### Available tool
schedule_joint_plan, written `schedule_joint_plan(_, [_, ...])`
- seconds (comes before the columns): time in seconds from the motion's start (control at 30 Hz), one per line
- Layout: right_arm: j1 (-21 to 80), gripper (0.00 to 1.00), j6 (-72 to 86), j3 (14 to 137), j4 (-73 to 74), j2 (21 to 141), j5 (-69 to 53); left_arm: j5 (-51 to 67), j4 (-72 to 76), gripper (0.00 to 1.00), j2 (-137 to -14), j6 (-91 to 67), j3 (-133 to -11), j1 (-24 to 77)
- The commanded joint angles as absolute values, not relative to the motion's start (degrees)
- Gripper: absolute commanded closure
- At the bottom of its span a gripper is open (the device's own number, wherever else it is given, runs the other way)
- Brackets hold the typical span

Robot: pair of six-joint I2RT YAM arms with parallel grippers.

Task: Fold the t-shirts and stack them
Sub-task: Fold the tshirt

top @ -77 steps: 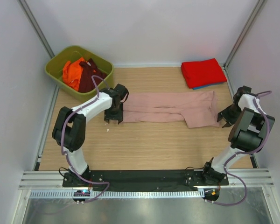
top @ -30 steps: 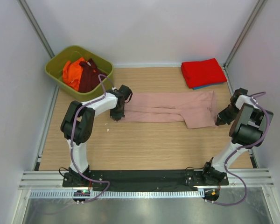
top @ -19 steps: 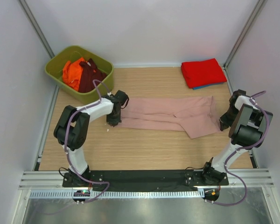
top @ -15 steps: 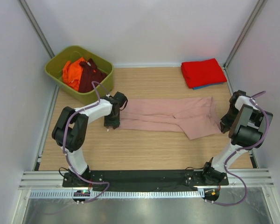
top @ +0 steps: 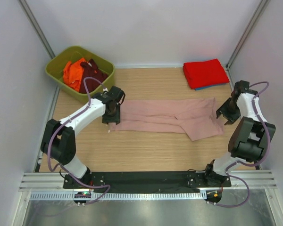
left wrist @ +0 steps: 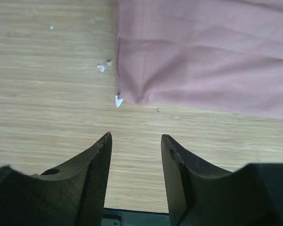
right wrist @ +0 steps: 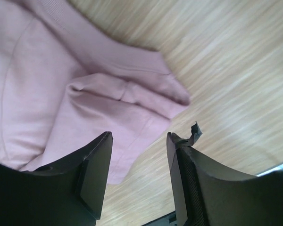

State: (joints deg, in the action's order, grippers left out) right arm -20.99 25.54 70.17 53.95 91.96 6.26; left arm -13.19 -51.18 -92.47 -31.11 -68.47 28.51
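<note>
A dusty-pink t-shirt (top: 167,115) lies folded into a long strip across the middle of the table. My left gripper (top: 111,116) is open and empty at its left end; the left wrist view shows the shirt's corner (left wrist: 132,96) just ahead of the fingers (left wrist: 96,160). My right gripper (top: 222,114) is open and empty at its right end, above the folded sleeve (right wrist: 146,99). A folded red t-shirt (top: 205,73) lies on a blue one (top: 208,86) at the back right. Orange (top: 73,73) and maroon (top: 90,74) t-shirts lie crumpled in the bin.
An olive-green bin (top: 61,61) stands at the back left corner. Small white specks (left wrist: 104,66) lie on the wood by the shirt's left corner. White walls with metal posts close in the table on three sides.
Both grippers have let go of the pink shirt's ends. The shirt has slid a little toward the near edge and lies flatter. Both arms have lifted and drawn back slightly.
</note>
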Motion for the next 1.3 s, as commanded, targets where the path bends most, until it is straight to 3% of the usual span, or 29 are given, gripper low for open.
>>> schedule_joint_plan(0.0, [-20.66, 0.43, 24.35, 68.12, 52.30, 91.58, -2.19, -10.29, -51.33, 0.53, -92.98, -29.62, -72.94, 28.48])
schedule_joint_plan(0.33, [-15.12, 0.43, 19.69, 68.29, 46.76, 97.64, -5.63, -3.78, -50.36, 0.54, -96.59, -29.79, -77.43, 27.07])
schedule_joint_plan(0.57, [-14.15, 0.48, 19.16, 69.17, 46.93, 100.20, -1.24, -3.25, -50.98, 0.54, -94.66, -30.23, -75.41, 27.07])
schedule_joint_plan(0.77, [-13.10, 0.44, 19.25, 69.34, 49.66, 97.91, 5.62, -2.02, -51.15, 0.55, -92.90, -31.03, -73.74, 27.07])
schedule_joint_plan(0.97, [-12.48, 0.44, 18.55, 71.10, 48.87, 100.28, 3.78, -1.58, -51.06, 0.55, -92.81, -31.11, -73.04, 27.07])
schedule_joint_plan(1.07, [-11.69, 0.54, 19.24, 72.15, 49.22, 100.99, 3.87, -1.93, -51.68, 0.55, -92.64, -31.03, -73.39, 27.07])
schedule_joint_plan(1.27, [-11.69, 0.96, 22.75, 74.17, 49.57, 100.63, 0.80, -2.46, -52.56, 0.55, -91.93, -30.50, -73.83, 27.07])
